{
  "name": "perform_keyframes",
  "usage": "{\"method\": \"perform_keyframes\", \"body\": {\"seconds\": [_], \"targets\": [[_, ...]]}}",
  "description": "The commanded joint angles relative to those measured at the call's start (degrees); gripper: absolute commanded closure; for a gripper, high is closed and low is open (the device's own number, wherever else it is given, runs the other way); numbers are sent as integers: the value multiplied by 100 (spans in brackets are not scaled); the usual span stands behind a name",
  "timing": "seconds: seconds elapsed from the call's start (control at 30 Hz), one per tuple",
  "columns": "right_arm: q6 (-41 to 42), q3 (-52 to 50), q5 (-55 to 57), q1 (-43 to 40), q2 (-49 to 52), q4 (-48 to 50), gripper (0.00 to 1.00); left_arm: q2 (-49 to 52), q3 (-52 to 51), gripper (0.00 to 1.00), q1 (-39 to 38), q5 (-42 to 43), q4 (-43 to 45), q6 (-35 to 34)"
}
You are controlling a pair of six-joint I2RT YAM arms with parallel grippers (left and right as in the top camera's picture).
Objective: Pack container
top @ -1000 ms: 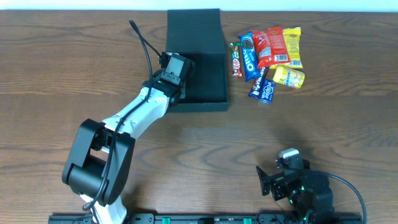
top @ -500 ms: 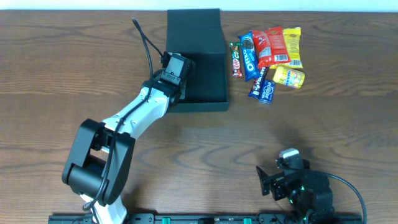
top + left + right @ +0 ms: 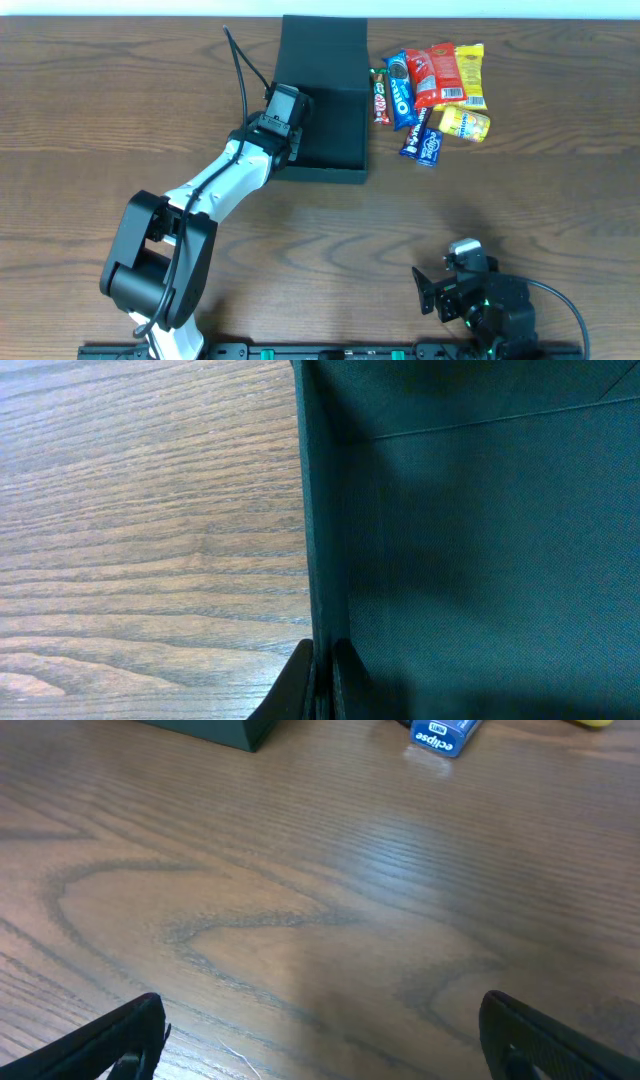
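Nearest the base, on my right side, the right gripper (image 3: 325,1045) sits low over the bare wooden table (image 3: 100,150). Its wrist view shows the two fingers (image 3: 115,1040) at opposite edges of the picture, spread wide with only wood grain between them and nothing held. Further out, the left arm (image 3: 215,190) reaches diagonally across the table toward the far middle. The left gripper (image 3: 322,685) is at the left wall of the container (image 3: 335,120). In the wrist view the fingers are pinched narrow with that thin black wall between them, one finger outside over the wood and one inside over the box floor. I log this as a grip on the wall. The container is the black shallow box resting on the table, far of centre. Its near edge is closest to me and the visible part of its floor is bare. The lid (image 3: 322,45) stands up at the far end, tilted. Just beside the container's right wall lies a cluster of snack packets (image 3: 435,75), lying against or over one another. I see a dark bar (image 3: 379,95) closest to the wall, a blue packet (image 3: 400,90), a red one, a yellow one (image 3: 465,122), and a small blue pack (image 3: 422,145) nearest me. All the packets are outside the box.
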Motion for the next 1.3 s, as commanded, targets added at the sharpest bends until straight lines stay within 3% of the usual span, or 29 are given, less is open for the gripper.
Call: {"method": "perform_keyframes", "body": {"seconds": [0.0, 0.17, 0.23, 0.3, 0.37, 0.4, 0.43, 0.93, 1.27], "targets": [[83, -37, 39, 24, -35, -7, 1, 26, 42, 93, 13, 0, -13, 144], [83, -37, 39, 24, -35, -7, 1, 26, 42, 94, 13, 2, -17, -105], [83, -37, 39, 24, -35, -7, 1, 26, 42, 90, 13, 2, -17, -179], [83, -37, 42, 24, -35, -7, 1, 26, 42, 53, 13, 0, -17, -186], [83, -37, 39, 24, -35, -7, 1, 26, 42, 37, 13, 0, -13, -186], [83, -37, 39, 24, -35, -7, 1, 24, 42, 11, 13, -2, -9, -186], [83, -37, 42, 24, -35, -7, 1, 17, 44, 5, 13, -2, -11, -186], [83, -37, 39, 24, -35, -7, 1, -1816, 162, 5, 13, -4, -20, -341], [81, -37, 42, 24, -35, -7, 1, -1991, 157, 5, 13, 4, -114, -332]]}}
